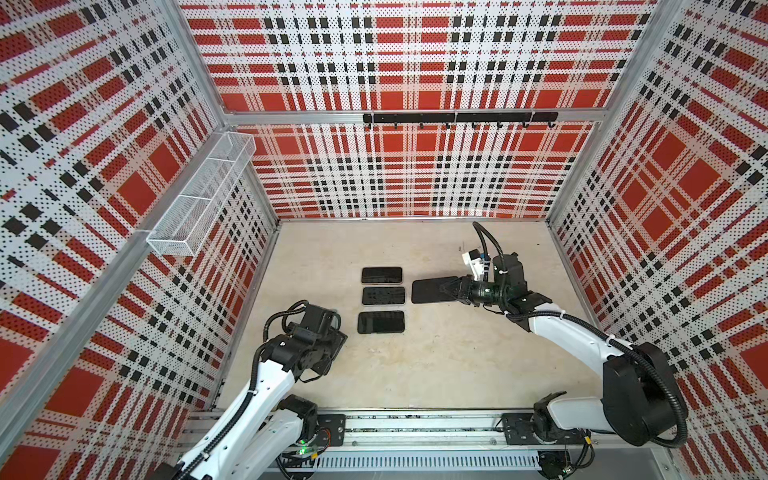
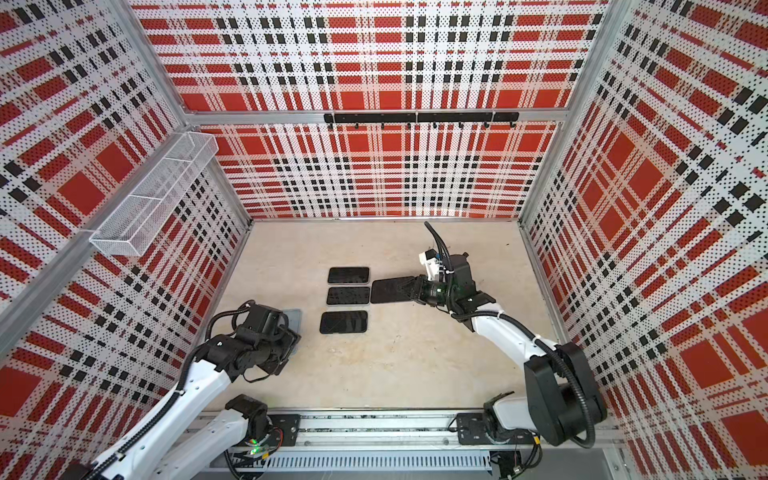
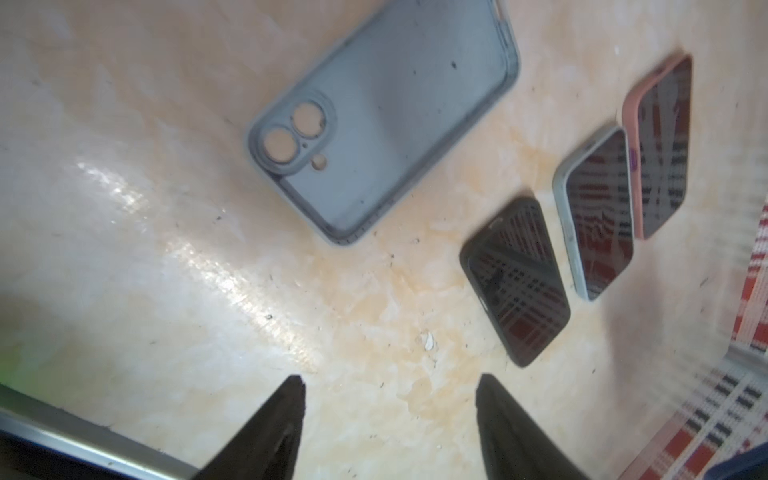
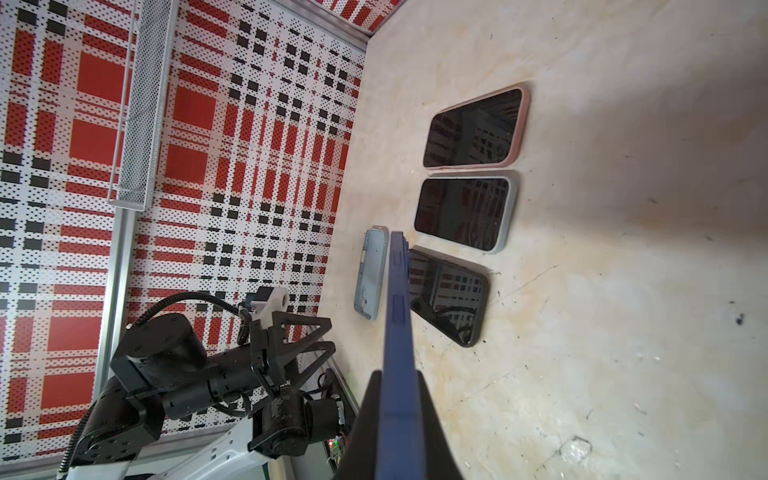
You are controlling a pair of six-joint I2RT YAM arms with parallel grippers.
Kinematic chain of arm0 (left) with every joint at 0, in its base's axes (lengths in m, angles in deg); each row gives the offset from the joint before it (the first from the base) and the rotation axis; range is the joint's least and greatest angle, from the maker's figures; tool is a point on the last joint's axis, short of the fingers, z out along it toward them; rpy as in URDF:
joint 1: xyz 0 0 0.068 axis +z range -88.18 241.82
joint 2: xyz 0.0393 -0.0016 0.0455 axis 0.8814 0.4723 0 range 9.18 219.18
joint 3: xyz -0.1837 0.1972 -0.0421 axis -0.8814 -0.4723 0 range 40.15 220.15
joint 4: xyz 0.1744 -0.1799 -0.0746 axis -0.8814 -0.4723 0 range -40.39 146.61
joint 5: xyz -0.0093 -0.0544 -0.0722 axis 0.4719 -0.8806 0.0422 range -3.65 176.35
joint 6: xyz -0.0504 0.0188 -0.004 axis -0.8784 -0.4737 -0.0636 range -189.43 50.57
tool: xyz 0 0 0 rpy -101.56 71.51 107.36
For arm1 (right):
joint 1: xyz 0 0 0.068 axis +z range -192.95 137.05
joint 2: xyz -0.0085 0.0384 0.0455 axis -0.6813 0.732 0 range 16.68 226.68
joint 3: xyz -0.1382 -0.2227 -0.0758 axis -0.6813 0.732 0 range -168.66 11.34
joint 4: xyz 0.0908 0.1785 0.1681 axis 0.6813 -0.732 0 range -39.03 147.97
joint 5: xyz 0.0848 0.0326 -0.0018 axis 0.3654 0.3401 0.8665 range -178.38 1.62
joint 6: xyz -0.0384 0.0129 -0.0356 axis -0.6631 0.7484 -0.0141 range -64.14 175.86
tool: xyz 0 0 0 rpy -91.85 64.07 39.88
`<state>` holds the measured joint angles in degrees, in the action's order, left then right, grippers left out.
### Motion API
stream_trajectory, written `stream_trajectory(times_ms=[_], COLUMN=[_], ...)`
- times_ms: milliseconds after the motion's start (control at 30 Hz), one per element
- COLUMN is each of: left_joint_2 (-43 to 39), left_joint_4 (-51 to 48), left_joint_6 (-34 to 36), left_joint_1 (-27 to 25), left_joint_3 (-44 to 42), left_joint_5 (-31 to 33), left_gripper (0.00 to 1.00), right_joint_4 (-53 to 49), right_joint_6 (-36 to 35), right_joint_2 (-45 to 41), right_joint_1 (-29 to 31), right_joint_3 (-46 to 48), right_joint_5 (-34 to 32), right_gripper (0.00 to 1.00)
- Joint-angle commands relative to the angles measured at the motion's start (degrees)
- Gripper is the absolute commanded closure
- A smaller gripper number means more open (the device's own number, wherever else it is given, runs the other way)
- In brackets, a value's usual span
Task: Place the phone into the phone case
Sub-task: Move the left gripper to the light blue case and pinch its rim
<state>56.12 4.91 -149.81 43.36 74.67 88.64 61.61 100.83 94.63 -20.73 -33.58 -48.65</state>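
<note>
My right gripper (image 4: 397, 374) is shut on the dark blue phone (image 4: 399, 307), pinching it by one end; the right wrist view shows it edge-on. In both top views the phone (image 1: 430, 289) hangs flat well above the table, right of the row of cased phones. The empty grey-blue phone case (image 3: 382, 120) lies open side up on the table, with its camera cutouts showing. My left gripper (image 3: 390, 386) is open beside it with nothing between the fingers. In a top view the case (image 2: 294, 316) peeks out from under the left wrist.
Three phones in cases lie in a column mid-table: pink (image 1: 381, 275), pale grey (image 1: 383, 296) and black (image 1: 381, 322). A wire basket (image 1: 203, 195) hangs on the left wall. A hook rail (image 1: 457, 117) runs along the back wall.
</note>
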Motion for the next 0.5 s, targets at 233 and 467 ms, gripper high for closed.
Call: stream_trajectory(times_ms=[233, 467], left_joint_2=[4.58, 10.2], left_joint_4=[5.45, 6.87], left_joint_6=[-5.48, -6.72], left_joint_1=[8.44, 9.76], left_joint_3=[-4.56, -4.33], left_joint_5=[7.29, 5.18], left_gripper=[0.37, 0.41], right_joint_4=[5.83, 6.29], right_joint_6=[-1.48, -1.46], right_joint_2=[-1.31, 0.21], right_joint_1=[-0.07, -0.07], right_joint_3=[1.17, 1.01], right_joint_5=[0.4, 0.34], right_gripper=[1.0, 1.0])
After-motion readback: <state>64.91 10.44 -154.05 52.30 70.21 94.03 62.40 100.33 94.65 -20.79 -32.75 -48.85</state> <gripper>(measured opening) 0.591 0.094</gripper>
